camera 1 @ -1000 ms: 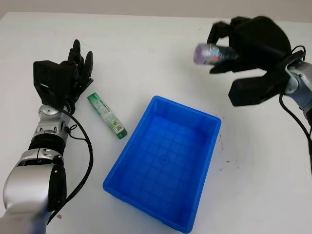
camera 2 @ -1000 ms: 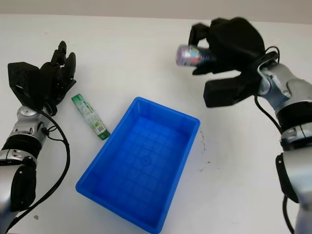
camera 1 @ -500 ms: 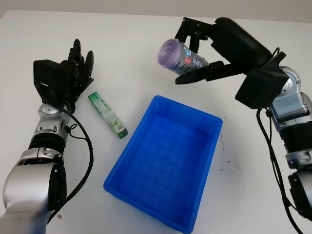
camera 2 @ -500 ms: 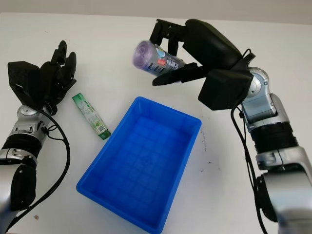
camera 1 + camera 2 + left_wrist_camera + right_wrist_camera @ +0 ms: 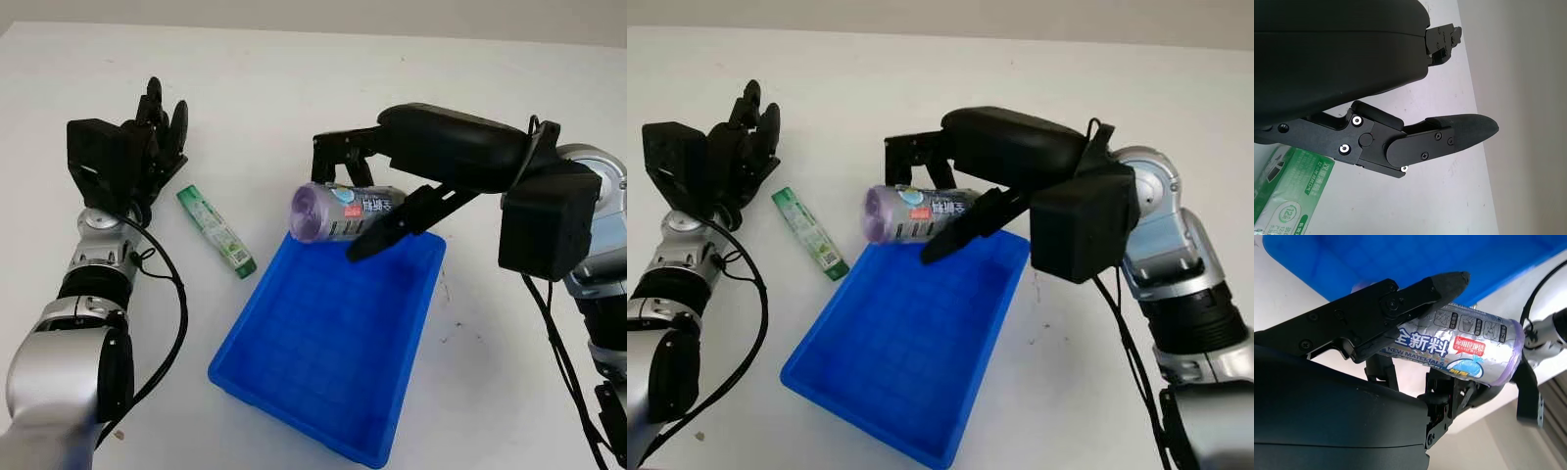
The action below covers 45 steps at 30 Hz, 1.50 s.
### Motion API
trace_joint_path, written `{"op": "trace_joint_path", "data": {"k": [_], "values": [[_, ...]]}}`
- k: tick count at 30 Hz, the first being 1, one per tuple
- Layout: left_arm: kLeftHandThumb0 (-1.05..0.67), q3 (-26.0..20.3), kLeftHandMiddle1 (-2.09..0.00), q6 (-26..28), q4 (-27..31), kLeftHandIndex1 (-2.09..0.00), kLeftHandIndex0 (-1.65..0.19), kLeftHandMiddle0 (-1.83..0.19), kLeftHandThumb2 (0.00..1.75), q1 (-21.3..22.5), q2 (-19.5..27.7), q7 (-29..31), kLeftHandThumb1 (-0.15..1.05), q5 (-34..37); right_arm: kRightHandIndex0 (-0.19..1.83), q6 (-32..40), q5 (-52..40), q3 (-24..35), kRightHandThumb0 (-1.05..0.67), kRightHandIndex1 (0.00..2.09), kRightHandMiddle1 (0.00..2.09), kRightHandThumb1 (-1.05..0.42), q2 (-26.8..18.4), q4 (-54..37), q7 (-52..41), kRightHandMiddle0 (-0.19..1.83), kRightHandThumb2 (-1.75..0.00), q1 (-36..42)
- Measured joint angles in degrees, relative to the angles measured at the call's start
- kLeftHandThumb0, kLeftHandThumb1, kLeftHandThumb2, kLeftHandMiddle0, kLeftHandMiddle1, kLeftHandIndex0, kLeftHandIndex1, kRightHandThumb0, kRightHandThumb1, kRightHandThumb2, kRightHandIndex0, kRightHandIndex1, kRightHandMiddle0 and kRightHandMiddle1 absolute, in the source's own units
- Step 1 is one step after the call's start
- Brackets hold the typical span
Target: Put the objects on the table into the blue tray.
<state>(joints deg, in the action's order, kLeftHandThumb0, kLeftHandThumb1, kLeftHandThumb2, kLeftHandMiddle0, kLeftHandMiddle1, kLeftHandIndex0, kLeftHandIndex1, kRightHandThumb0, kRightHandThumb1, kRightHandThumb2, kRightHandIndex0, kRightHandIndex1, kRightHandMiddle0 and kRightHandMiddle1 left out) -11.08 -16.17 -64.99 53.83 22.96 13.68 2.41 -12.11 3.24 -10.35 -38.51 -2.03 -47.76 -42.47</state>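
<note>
R hand (image 5: 377, 201) fingers clamp purple roll (image 5: 343, 211) over blue tray (image 5: 323, 411) upper rim, mid frame. Risk I see: release now, roll tips outside onto surface. L hand (image 5: 147, 147) open, upper left, near green tube (image 5: 216, 232).

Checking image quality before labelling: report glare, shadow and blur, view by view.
Left eye view: even light, soft shadow inside the blue tray. Right wrist view: roll of bags sharp, label readable, tray behind it blurred. Left wrist view: green packet slightly soft.

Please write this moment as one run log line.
right hand: holds trash bag roll over blue tray far rim | left hand: open, beside green tube
</note>
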Motion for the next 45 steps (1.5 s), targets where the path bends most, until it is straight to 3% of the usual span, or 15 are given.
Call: {"op": "trace_joint_path", "data": {"k": [2,3,6,9,12,19,25,34,45], "values": [[-0.71,0.0,-0.04,0.0,0.0,-0.02,0.19,0.19,0.62,0.0,0.0,-0.1,1.05,0.0,0.23,-0.1,0.0,0.0,-0.64,1.4,1.44,-1.05,0.0,-0.1,-0.8,0.16,-0.22,0.0],[-0.71,0.0,-0.03,0.0,0.0,-0.02,0.19,0.19,0.62,0.0,0.0,-0.1,1.05,0.0,0.22,-0.1,0.0,0.0,-0.64,1.09,1.21,-1.05,0.0,-0.1,-1.2,0.16,-0.2,0.0],[-0.71,0.0,-0.03,0.0,0.0,-0.01,0.19,0.19,0.62,0.0,0.0,-0.1,1.05,0.0,0.2,-0.1,0.2,0.0,-0.66,0.48,0.71,-1.05,-0.1,-0.1,-2.1,0.17,-0.19,0.0],[-0.71,0.0,-0.04,0.0,0.0,-0.02,0.19,0.19,0.61,0.0,0.0,-0.1,1.05,0.0,0.11,0.5,0.1,0.0,-0.68,0.17,0.26,-1.05,-0.1,-0.5,-3.1,0.08,-0.18,-0.1],[-0.71,0.0,-0.03,0.0,0.0,-0.02,0.19,0.19,0.62,0.0,0.0,-0.3,1.05,0.0,-0.1,3.2,-0.2,0.0,-0.74,0.03,0.07,-1.05,-0.4,-0.8,-5.0,-0.12,-0.19,-0.4],[-0.7,0.0,-0.03,0.0,0.0,-0.01,0.19,0.19,0.63,0.1,-0.1,-0.3,1.05,0.0,-0.19,9.4,-2.1,1.0,-0.89,0.0,0.0,-1.05,-0.3,-0.9,-5.7,-0.19,-0.36,-0.9],[-0.69,0.1,-0.02,0.0,-0.2,-0.01,0.19,0.19,0.63,0.1,-0.2,-0.4,1.05,-0.1,-0.19,9.0,-6.6,8.1,-0.86,0.0,0.0,-1.05,5.4,8.4,4.9,-0.19,-0.65,-1.1],[-0.7,-0.1,0.0,0.0,-0.1,0.0,0.19,0.19,0.63,0.1,-0.4,-0.3,1.05,0.1,-0.19,14.3,-12.8,19.7,-0.75,0.0,0.0,-1.05,15.3,26.0,26.0,-0.19,-0.77,0.0],[-0.69,-0.1,0.0,0.0,-0.1,0.0,0.19,0.19,0.63,0.1,-0.4,0.2,1.05,0.2,-0.19,16.1,-15.9,24.7,-0.69,0.0,0.0,-1.05,20.3,34.2,35.1,-0.19,-0.81,3.3]]}}
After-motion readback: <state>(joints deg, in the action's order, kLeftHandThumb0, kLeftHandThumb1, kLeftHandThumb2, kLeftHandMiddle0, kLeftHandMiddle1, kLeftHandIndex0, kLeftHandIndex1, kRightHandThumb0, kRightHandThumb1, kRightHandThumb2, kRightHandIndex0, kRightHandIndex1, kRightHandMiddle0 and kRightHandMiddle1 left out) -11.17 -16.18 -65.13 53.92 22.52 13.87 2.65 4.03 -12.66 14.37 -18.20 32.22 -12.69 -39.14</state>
